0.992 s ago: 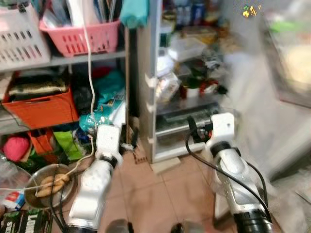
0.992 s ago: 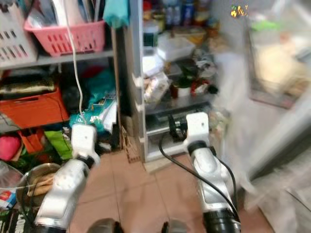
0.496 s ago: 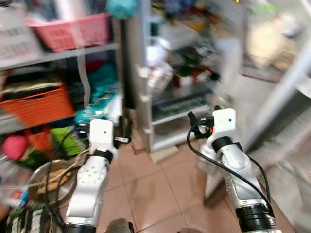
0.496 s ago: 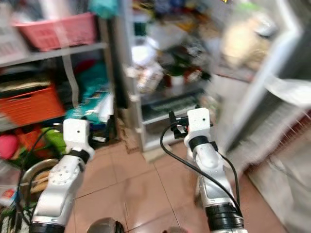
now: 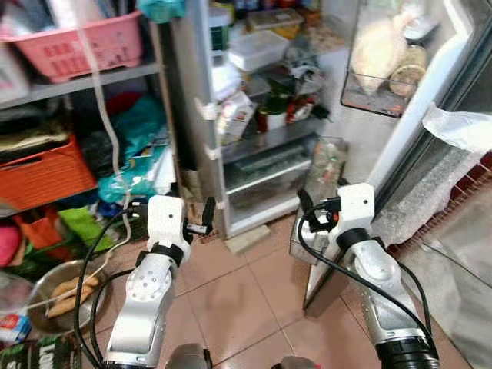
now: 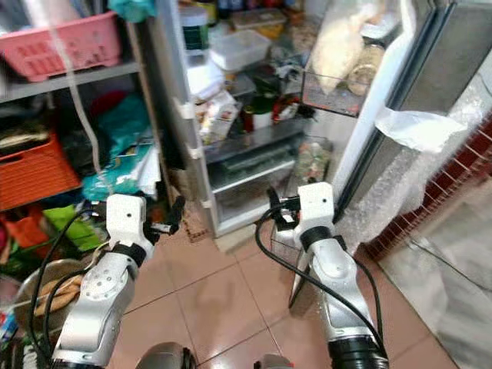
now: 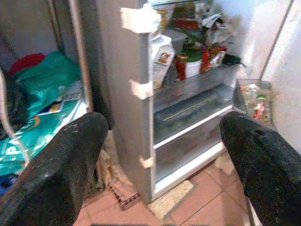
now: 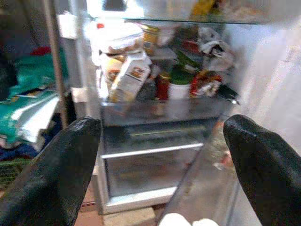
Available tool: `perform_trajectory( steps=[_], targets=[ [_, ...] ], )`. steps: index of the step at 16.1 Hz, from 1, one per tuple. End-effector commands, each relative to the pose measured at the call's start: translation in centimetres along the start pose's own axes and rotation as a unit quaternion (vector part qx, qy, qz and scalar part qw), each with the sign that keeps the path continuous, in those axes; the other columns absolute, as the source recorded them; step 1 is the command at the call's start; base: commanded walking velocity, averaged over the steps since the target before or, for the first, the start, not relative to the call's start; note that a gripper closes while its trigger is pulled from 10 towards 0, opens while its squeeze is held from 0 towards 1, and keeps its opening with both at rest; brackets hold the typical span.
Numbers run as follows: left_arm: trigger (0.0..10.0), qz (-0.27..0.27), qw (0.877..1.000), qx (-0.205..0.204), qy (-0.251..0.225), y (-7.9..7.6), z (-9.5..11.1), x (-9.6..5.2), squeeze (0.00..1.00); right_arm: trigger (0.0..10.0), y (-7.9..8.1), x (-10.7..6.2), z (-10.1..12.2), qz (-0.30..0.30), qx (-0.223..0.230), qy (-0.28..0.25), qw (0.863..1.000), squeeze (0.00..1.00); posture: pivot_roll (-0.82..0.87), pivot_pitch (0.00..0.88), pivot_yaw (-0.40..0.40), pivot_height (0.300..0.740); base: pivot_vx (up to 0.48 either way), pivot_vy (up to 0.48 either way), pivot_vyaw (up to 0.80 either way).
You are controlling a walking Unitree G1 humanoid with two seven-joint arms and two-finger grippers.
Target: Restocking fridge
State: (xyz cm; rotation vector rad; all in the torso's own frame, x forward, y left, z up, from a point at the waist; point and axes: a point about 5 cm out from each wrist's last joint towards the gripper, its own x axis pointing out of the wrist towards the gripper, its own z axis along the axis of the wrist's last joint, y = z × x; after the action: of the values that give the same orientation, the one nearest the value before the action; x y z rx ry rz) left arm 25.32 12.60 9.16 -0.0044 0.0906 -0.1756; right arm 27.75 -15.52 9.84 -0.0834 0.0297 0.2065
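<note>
Both arms are raised forward at bent elbows toward the open fridge (image 5: 231,100). The left end effector (image 7: 160,155) and right end effector (image 8: 160,155) have fingers spread wide, holding nothing, short of the lower shelves

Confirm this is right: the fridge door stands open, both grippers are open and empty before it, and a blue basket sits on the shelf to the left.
Not quite: the basket is pink, not blue, as the left eye view shows. The rest holds: the fridge door stands open, and the left gripper and right gripper are open and empty before it.
</note>
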Motion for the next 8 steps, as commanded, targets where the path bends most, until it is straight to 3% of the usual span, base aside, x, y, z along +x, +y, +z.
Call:
perform_trajectory(
  steps=[1, 8],
  targets=[
    [10.0, -0.005, 1.000, 0.002, 0.000, -0.02, 0.10, -0.18, 0.00, 10.0, -0.09, -0.24, 0.27, 0.003, 0.002, -0.006, 1.000, 0.00, 0.02, 0.022, 0.016, 0.740, -0.266, 0.000, 0.00],
    [10.0, -0.006, 1.000, 0.002, 0.007, -0.08, -0.08, -0.47, 0.00, 10.0, -0.16, -0.12, 0.27, 0.017, 0.002, -0.003, 1.000, 0.00, 0.03, 0.027, 0.015, 0.740, -0.304, 0.000, 0.00]
  ],
)
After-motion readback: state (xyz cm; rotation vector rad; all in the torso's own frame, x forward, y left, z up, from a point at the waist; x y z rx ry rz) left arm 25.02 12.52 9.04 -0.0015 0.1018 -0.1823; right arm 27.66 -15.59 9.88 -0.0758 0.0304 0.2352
